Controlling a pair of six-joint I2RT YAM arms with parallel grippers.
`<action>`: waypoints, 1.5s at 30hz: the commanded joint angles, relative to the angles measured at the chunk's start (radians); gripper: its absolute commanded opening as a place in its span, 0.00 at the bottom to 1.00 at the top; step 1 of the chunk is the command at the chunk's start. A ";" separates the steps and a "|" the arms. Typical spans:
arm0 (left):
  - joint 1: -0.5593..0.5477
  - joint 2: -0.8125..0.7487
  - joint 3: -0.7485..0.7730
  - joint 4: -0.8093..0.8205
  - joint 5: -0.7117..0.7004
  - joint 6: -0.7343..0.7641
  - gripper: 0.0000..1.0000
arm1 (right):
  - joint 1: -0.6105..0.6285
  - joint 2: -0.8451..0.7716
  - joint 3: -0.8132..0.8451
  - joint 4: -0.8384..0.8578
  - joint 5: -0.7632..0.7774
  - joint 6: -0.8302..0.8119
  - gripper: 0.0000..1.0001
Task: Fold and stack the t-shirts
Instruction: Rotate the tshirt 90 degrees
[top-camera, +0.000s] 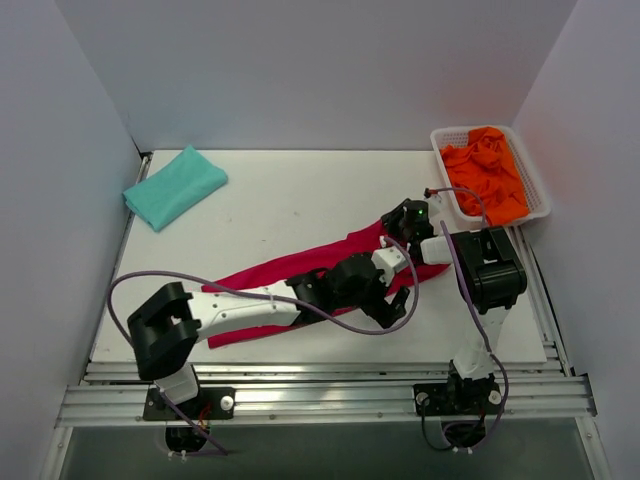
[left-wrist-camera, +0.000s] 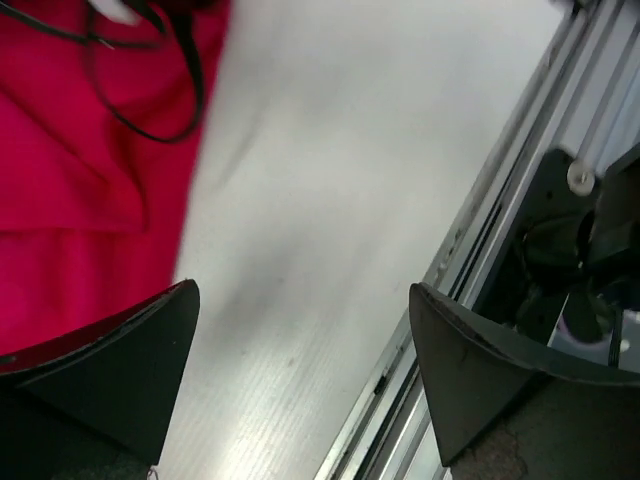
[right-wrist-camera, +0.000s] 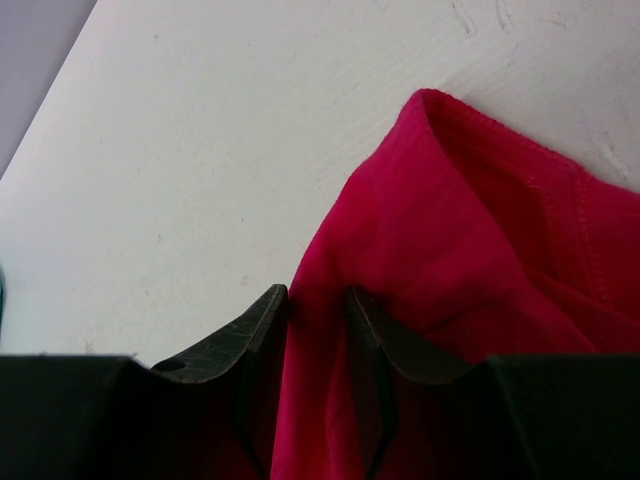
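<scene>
Count: one crimson shirt, one teal shirt, orange shirts uncountable.

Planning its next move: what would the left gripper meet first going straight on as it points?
Likely the bare table, between the crimson t-shirt edge and the rail; depth is unclear.

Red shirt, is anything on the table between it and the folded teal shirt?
Nothing visible does: the table between the red shirt and the teal shirt is bare. The right end effector grips the red cloth.
</scene>
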 joint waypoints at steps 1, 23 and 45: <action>0.020 -0.122 -0.055 0.051 -0.191 0.010 0.95 | -0.001 0.056 -0.018 -0.195 0.039 -0.026 0.27; 0.261 -0.393 -0.327 0.134 -0.396 -0.150 0.95 | 0.141 0.632 1.170 -0.608 -0.056 -0.017 0.27; 0.344 -0.528 -0.447 0.270 -0.457 -0.122 0.95 | 0.311 -0.270 0.404 -0.002 0.126 -0.548 0.82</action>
